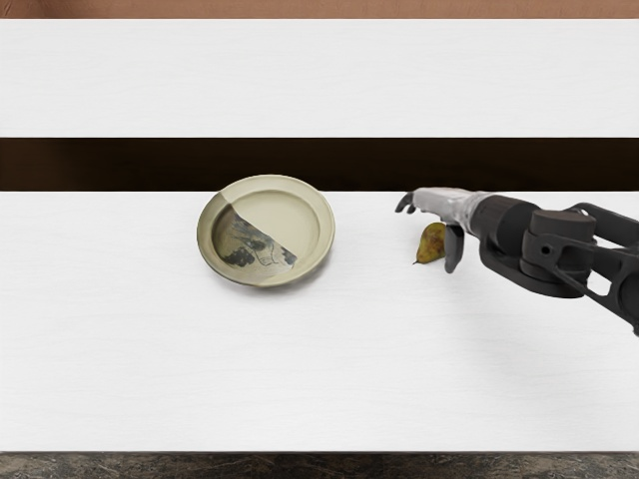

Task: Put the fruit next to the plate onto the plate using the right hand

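Observation:
A small yellow-brown pear (430, 242) lies on the white table (319, 349), to the right of a beige plate (266, 231) with a dark pattern on one half. My right hand (427, 222) reaches in from the right edge and hovers directly over the pear. Its fingers are spread and point downward, the thumb (454, 249) hanging just right of the fruit and the other fingertips (405, 205) just above and left of it. Nothing is held. The plate carries no fruit. My left arm does not show.
A dark gap (200, 165) runs across the scene behind the plate, with a second white surface (319, 80) beyond it. The table's front edge lies near the bottom of the picture.

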`<state>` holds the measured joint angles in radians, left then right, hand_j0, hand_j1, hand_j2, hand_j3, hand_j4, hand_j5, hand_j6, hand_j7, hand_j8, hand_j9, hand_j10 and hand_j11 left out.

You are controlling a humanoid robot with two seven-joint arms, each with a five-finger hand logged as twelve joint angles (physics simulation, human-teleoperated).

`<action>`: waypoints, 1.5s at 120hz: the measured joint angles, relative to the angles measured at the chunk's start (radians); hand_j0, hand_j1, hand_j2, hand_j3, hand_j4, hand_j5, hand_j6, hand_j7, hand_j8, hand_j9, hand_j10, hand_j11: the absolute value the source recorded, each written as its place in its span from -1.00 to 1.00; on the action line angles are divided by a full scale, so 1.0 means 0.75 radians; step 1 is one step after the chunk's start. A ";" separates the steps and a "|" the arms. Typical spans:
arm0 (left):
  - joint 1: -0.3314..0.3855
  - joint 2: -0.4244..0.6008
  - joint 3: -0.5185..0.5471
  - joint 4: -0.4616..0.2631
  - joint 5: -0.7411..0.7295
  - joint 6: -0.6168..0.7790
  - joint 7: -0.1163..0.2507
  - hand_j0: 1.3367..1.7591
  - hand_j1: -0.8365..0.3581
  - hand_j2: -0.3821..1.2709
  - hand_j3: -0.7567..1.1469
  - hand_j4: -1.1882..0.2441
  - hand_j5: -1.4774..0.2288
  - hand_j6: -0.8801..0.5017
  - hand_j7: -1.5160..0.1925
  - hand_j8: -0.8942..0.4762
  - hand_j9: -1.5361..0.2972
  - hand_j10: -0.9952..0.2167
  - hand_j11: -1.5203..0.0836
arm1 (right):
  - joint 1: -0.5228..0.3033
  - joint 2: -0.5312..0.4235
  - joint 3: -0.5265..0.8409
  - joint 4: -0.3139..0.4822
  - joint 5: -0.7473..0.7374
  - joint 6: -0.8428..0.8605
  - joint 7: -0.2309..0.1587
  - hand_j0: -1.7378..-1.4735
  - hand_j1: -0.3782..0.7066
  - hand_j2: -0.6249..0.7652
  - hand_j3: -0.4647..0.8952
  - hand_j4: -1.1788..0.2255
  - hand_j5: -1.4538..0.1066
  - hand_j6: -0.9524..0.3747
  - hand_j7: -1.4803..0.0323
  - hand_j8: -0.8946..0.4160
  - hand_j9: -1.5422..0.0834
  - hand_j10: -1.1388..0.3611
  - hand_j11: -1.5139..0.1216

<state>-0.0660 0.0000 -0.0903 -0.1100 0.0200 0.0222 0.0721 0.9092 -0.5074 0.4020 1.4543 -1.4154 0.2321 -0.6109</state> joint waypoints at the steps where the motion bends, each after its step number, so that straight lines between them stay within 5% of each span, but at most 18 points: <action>1: 0.000 0.000 0.000 0.000 0.000 0.000 0.000 0.52 0.94 -0.53 -0.21 0.63 0.70 0.24 0.74 0.27 0.65 0.61 0.86 | 0.000 0.001 0.000 -0.001 0.000 0.000 0.000 -0.40 -0.42 -0.17 -0.32 0.33 0.46 0.07 0.55 -0.01 0.51 0.20 0.47; 57: 0.000 0.000 0.000 -0.001 0.000 0.000 0.000 0.52 0.94 -0.53 -0.21 0.63 0.70 0.24 0.74 0.27 0.65 0.61 0.86 | -0.002 0.027 -0.002 -0.071 -0.001 0.000 0.000 -0.40 -0.36 -0.17 -0.32 0.29 0.42 0.03 0.50 -0.05 0.47 0.16 0.43; 149: 0.000 0.000 0.000 0.000 0.000 0.000 0.000 0.52 0.94 -0.53 -0.21 0.63 0.70 0.24 0.74 0.27 0.65 0.61 0.86 | -0.015 0.035 -0.055 -0.068 -0.034 -0.094 0.000 -0.40 0.03 -0.18 -0.32 0.04 0.11 -0.25 0.18 -0.32 0.18 -0.08 0.14; 180: 0.000 0.000 0.000 0.000 0.000 0.000 0.000 0.52 0.94 -0.53 -0.21 0.63 0.70 0.24 0.74 0.27 0.65 0.61 0.86 | -0.017 0.031 -0.057 -0.067 -0.035 -0.098 -0.001 -0.36 0.14 -0.05 -0.32 -0.11 -0.08 -0.34 0.00 -0.20 -0.01 -0.13 -0.05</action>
<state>-0.0659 0.0000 -0.0903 -0.1101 0.0200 0.0224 0.0719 0.8966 -0.4845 0.3595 1.4039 -1.4419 0.1585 -0.6113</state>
